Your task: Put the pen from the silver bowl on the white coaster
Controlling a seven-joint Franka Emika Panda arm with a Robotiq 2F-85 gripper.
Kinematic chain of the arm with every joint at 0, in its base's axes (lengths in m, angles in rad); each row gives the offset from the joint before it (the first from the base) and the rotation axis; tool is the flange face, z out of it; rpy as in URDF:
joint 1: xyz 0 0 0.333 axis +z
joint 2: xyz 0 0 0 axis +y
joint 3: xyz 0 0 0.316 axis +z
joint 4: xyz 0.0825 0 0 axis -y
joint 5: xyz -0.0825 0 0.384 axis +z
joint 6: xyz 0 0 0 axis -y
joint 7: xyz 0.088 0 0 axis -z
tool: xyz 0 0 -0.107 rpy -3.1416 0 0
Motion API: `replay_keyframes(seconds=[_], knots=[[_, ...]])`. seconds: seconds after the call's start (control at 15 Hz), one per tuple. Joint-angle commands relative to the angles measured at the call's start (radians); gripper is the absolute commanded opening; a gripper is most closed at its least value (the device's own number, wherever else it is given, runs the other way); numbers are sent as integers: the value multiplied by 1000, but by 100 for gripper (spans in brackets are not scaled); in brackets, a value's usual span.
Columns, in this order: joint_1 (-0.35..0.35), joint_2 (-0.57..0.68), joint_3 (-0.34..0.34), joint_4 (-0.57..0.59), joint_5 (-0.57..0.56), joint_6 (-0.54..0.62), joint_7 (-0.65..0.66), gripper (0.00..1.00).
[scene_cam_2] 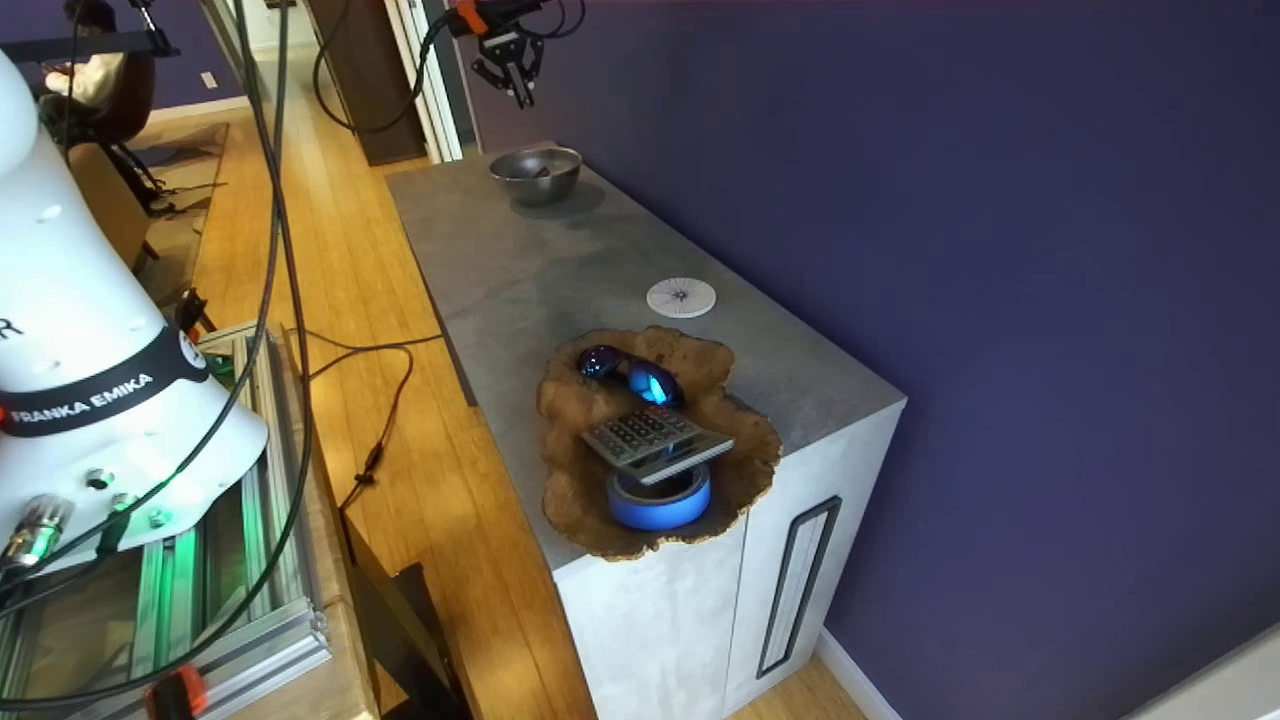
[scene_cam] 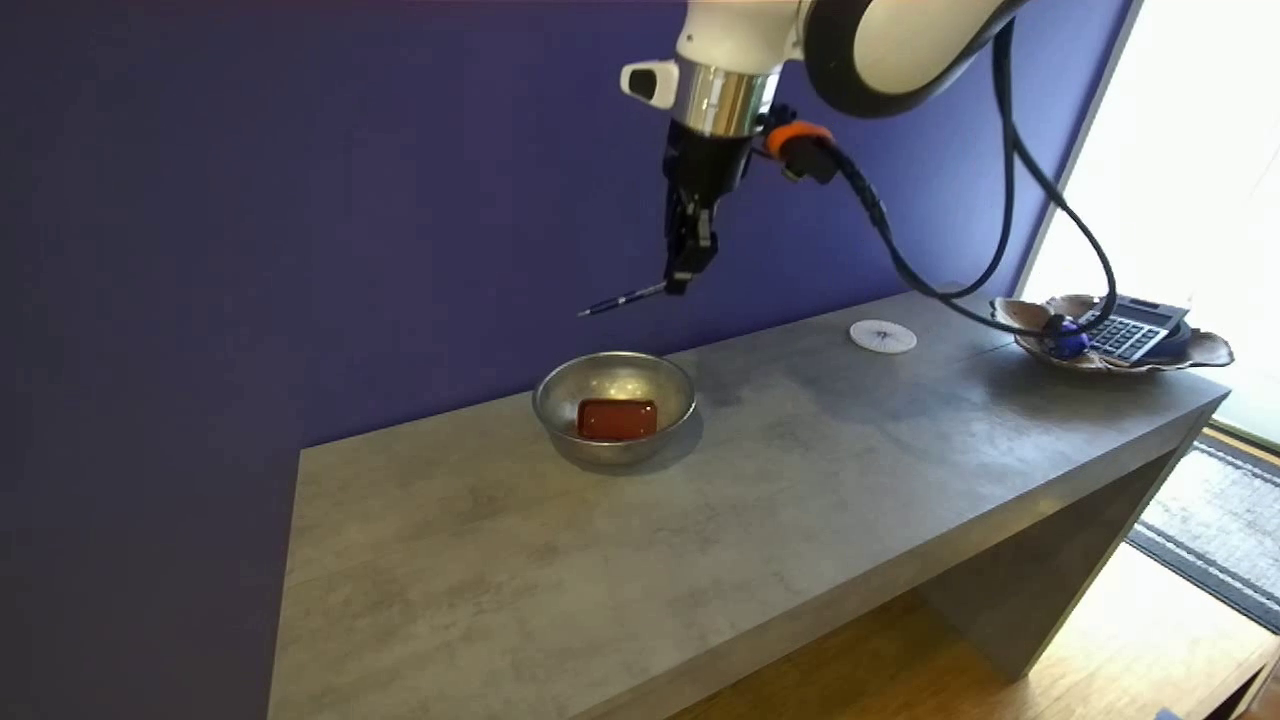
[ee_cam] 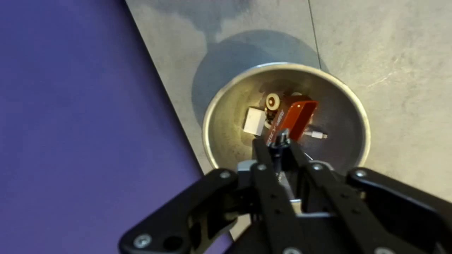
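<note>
The pen: held in the air above the silver bowl, clear of its rim, slanting so that the free end hangs lower than the gripped part.
The fingers: pinching the pen at their tips; the wrist view shows it wedged between them.
The bowl: upright on the counter, with a red box, a white block and a white cable plug inside.
The white coaster: flat on the same counter, well apart from the bowl and near the wooden dish; the pen is not yet on it.
Step in hand: by my judgement the carry, with the pen out of the bowl and the placing to do.
Next move: a sideways trip along the counter to the coaster, high enough for the low end to pass the bowl's rim, then a slow descent.
Setting down: the free end would probably touch first, so levelling the pen seems wise.
Letting go: the grip looks close to one end; centre the pen's middle over the coaster, or it may tip or roll off.
</note>
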Motion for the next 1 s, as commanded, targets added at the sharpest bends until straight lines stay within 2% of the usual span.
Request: replay_keyframes(seconds=[0.0,0.07,0.13,0.4,0.47,0.53,0.6,0.73,0.93], knots=[[-31,-215,-45,-238,-3,45,152,4],[-49,-260,-43,-285,12,65,189,4],[-35,-138,-26,-132,-3,9,112,16],[-63,-236,-30,-242,-4,31,170,16],[-62,-238,-29,-248,-4,34,176,4],[-87,-255,-29,-270,24,26,145,4],[-126,-280,-8,-303,81,18,61,4],[-304,-363,143,-449,149,97,-119,4],[-527,-394,339,-532,301,96,-358,4]])
